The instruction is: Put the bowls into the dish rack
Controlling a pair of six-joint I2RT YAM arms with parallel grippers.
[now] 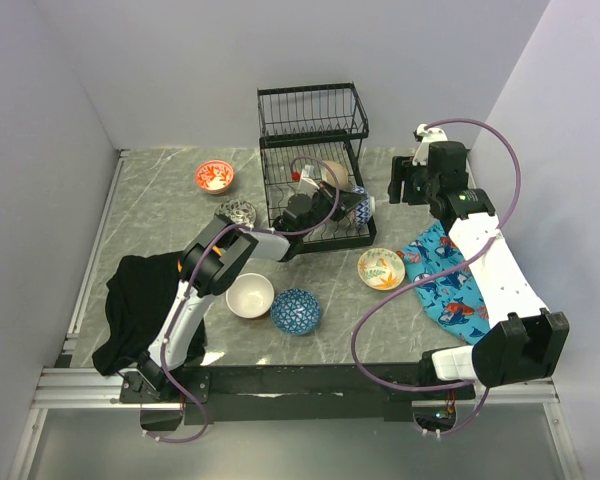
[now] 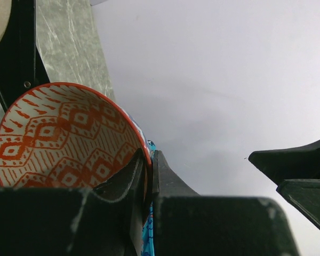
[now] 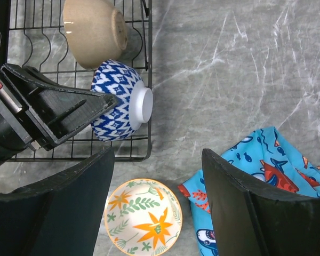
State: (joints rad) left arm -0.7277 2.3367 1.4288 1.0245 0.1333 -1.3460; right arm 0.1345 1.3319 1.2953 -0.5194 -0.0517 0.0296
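My left gripper [image 1: 342,206] reaches into the lower tray of the black wire dish rack [image 1: 312,110] and is shut on the rim of a bowl [image 2: 64,138], orange-patterned inside and blue-and-white outside [image 3: 120,101], held on its side. A beige bowl [image 3: 93,32] lies in the rack behind it. My right gripper [image 3: 157,154] hangs open to the right of the rack, above a flower-patterned bowl [image 3: 143,217] on the table. A red bowl [image 1: 214,176], a dark patterned bowl [image 1: 237,212], a white bowl [image 1: 250,296] and a blue bowl [image 1: 296,310] sit on the table.
A blue whale-print cloth [image 1: 450,280] lies under my right arm, beside the flower-patterned bowl. A black cloth [image 1: 140,300] is heaped at the front left. Walls close in the table on the left, back and right.
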